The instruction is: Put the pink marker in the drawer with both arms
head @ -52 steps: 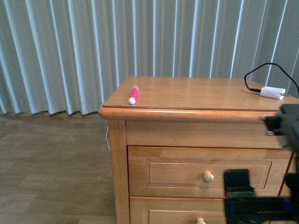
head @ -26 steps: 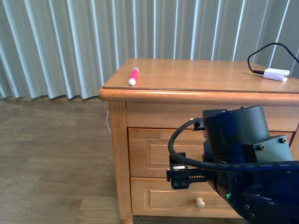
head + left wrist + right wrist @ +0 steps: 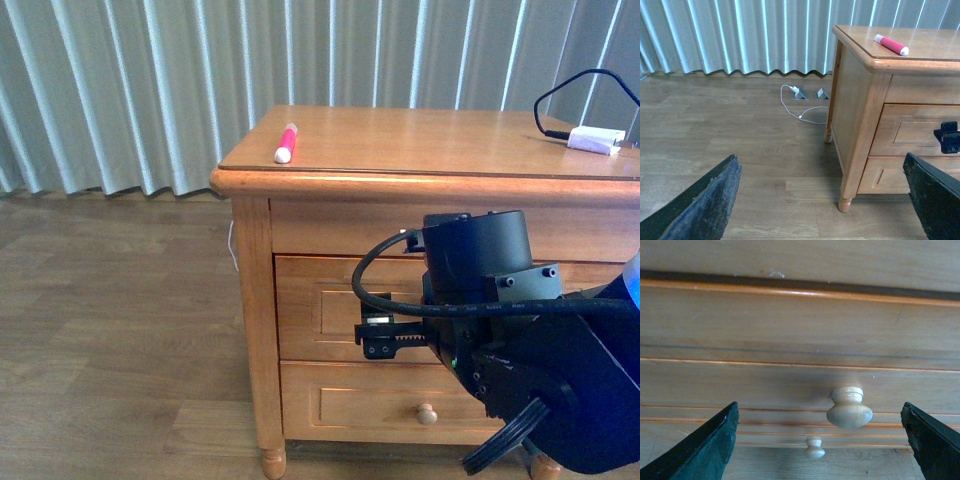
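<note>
1. The pink marker [image 3: 286, 143] lies on the nightstand's [image 3: 250, 300] tabletop [image 3: 420, 140], near its front left corner.
2. The right end effector [image 3: 819, 415] is spread wide and empty, facing the knob [image 3: 849, 408] of the nightstand's closed drawer [image 3: 765, 385].
3. The left end effector [image 3: 820, 165] gapes wide and empty, well apart from the nightstand.

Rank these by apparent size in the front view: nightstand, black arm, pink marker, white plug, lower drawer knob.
1. nightstand
2. right arm, enlarged by its nearness to the camera
3. pink marker and white plug: they look about alike, so unranked
4. lower drawer knob
</note>
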You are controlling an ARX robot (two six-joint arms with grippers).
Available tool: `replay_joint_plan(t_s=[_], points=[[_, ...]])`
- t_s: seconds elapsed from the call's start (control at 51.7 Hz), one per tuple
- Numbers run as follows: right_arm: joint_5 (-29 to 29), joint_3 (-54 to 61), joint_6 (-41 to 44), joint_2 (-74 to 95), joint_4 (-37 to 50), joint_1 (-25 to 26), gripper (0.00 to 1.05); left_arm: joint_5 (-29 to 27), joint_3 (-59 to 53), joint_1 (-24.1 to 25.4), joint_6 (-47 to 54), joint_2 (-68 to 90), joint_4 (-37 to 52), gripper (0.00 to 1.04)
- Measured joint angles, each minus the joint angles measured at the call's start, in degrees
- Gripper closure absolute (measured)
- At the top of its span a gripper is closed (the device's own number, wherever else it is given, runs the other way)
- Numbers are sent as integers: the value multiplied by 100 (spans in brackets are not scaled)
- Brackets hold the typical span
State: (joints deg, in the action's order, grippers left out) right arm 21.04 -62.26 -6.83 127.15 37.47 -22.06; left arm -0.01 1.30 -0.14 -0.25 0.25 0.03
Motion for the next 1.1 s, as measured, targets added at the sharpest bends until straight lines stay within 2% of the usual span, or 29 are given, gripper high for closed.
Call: replay_joint_plan(t_s=[0.522,0.638,0.928,1.102], points=[[-151,-92,61,249,127,203,9,2,0,0,0,0,0,6],[-164,-92,59,249,142,177,24,2,0,0,0,0,0,6],[-76,-131,55,247,-52,168,80,0,0,0,0,0,0,6],[-55,-138,26,238,-127,179,82,2,0,0,0,0,0,6]])
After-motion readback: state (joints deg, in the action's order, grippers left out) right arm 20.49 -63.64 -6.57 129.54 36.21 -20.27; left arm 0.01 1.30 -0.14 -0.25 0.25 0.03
